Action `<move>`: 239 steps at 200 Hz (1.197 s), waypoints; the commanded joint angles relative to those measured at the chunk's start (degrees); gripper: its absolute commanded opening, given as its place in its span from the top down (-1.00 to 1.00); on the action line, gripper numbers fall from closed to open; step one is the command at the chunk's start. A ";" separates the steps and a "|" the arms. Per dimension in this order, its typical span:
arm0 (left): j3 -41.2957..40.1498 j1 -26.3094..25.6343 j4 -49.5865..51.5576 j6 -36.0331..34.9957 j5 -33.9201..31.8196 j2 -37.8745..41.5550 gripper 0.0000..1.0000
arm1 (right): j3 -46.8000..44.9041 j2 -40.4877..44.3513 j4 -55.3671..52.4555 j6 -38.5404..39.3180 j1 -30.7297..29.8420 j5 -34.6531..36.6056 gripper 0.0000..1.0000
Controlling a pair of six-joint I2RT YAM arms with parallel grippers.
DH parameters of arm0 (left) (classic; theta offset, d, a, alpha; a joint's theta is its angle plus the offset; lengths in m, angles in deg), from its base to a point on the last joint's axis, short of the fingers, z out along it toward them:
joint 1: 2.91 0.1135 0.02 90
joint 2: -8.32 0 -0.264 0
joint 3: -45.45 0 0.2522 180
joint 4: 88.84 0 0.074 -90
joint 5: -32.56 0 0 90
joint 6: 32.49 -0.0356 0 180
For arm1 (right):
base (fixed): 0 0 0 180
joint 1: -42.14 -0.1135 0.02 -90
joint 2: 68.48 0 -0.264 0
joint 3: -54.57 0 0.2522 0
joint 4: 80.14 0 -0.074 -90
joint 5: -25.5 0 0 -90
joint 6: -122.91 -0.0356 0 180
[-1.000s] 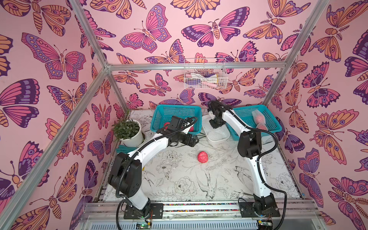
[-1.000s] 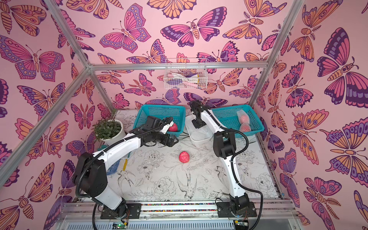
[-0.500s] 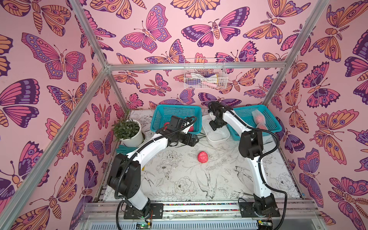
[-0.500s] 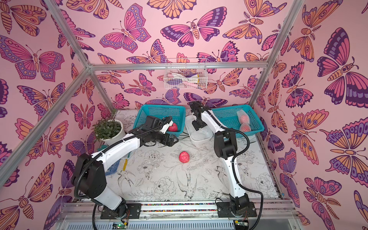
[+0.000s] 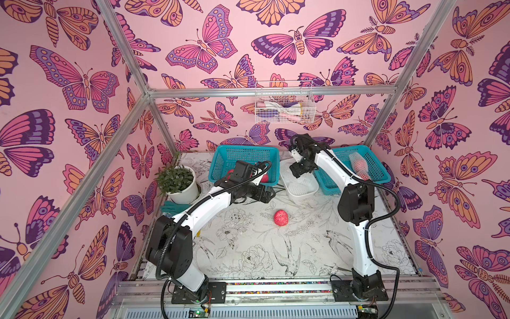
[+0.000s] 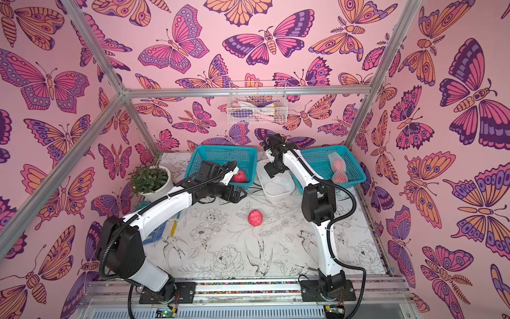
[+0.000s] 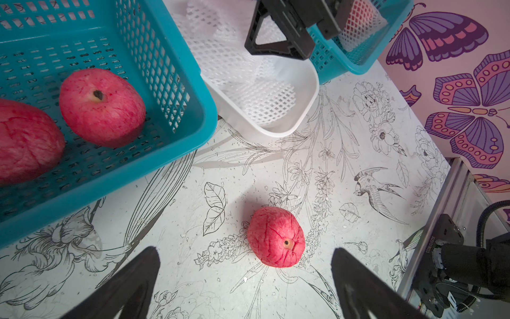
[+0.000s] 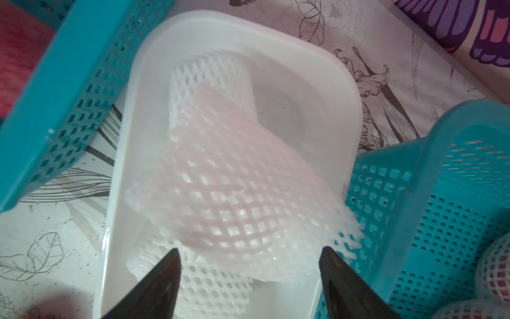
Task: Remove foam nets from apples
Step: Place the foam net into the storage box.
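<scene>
A bare red apple [image 5: 281, 217] [image 7: 276, 240] lies on the printed table mat. My left gripper [image 5: 269, 193] [image 7: 244, 252] hovers open behind it, apart from it. My right gripper [image 5: 296, 169] [image 8: 249, 251] hangs open over the white tray [image 5: 309, 190] [image 8: 276, 36]. Loose foam nets [image 8: 234, 179] lie in the tray just beyond its fingertips; nothing is pinched between them. Two netted apples [image 5: 358, 165] [image 6: 338, 165] rest in the right blue basket [image 5: 383, 176]. Bare apples [image 7: 102, 107] [image 6: 239, 176] sit in the left blue basket [image 5: 245, 148].
A potted plant [image 5: 180, 183] stands at the back left, with a green cloth [image 5: 172, 205] beside it. A white wire basket [image 5: 284, 106] hangs on the back wall. The tray is wedged between the two blue baskets.
My right gripper's jaws have spread apart over the white tray, and the foam net now lies loose there. The left arm has not visibly moved.
</scene>
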 commanded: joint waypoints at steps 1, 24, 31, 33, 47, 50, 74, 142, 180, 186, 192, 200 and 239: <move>-0.64 -0.14 0.12 0.31 1.15 1.44 -0.98 | -0.48 3.11 0.95 0.69 1.01 -2.23 -0.55; -0.47 -0.23 0.13 0.30 1.10 1.18 -0.98 | -0.44 3.68 2.45 0.13 2.54 -4.63 -0.42; -0.40 -0.23 0.11 0.25 1.10 0.97 -0.98 | -0.79 3.69 3.29 0.27 2.84 -4.50 -0.40; -0.39 -0.23 0.12 0.24 1.07 0.95 -0.97 | -0.88 3.63 3.46 0.26 2.87 -4.48 -0.39; -0.25 -0.23 0.12 0.24 1.18 0.59 -0.98 | -0.62 2.55 4.03 0.64 3.38 -4.56 -0.38; -0.21 -0.23 0.12 0.20 1.21 0.55 -0.98 | -0.38 2.11 4.00 0.60 3.55 -4.56 -0.38; -0.10 -0.23 0.12 0.42 1.23 0.02 -0.97 | 2.39 -1.79 2.79 0.49 4.22 -5.09 -0.36; -0.43 -0.27 0.13 0.75 1.48 -0.48 -0.97 | 2.80 -7.09 5.02 -1.35 4.72 -9.60 -0.41; -0.47 -0.36 0.03 0.77 1.43 -0.32 -0.99 | 0.04 -7.31 4.87 -8.10 5.14 -11.39 -0.34; -0.58 -0.49 0.03 0.76 1.07 -0.30 -0.99 | -0.93 -7.10 5.34 -8.63 5.14 -11.85 -0.34; -0.68 -0.62 0.02 0.65 0.93 -0.24 -1.00 | -1.72 -6.91 5.87 -9.51 5.13 -11.94 -0.33; -0.78 -0.79 0.08 0.46 0.85 -0.08 -1.00 | -2.79 -6.88 6.56 -10.59 5.12 -11.50 -0.33; -1.38 -2.02 0.29 0.08 0.54 0.30 -1.00 | -2.60 -7.66 6.50 -12.30 5.12 -8.03 -0.40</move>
